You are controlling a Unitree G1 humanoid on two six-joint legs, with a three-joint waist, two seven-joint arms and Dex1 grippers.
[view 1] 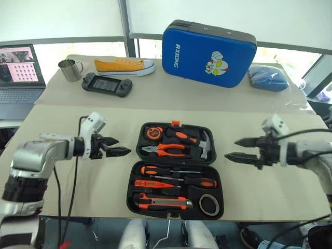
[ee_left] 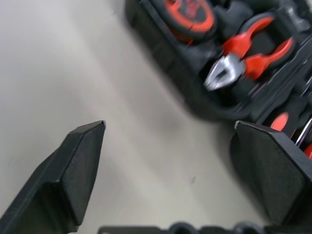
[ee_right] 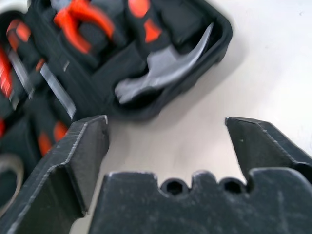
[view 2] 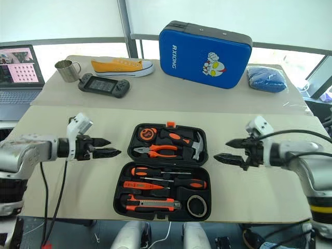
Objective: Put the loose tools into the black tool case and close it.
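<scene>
A black moulded-plastic case (view 1: pixel 175 171) lies open on the beige counter (view 1: pixel 78 129), holding three screwdrivers (view 1: pixel 176 176), one knife (view 1: pixel 163 202) and one tape roll (view 1: pixel 209 204). The left hand (view 1: pixel 120 147) and right hand (view 1: pixel 236 149) flank it, both spread wide and empty.

The two head views are looking forward and down over the table (view 1: pixel 78 192), sharing the open black tool case (view 1: pixel 179 171). Each wrist camera is peering along its own fingers, close above the case's edge, seemingly angled downward.

right pincer (ee_right: pixel 165 146) spread, hammer (ee_right: pixel 161 68) in case (ee_right: pixel 214 44)
</scene>
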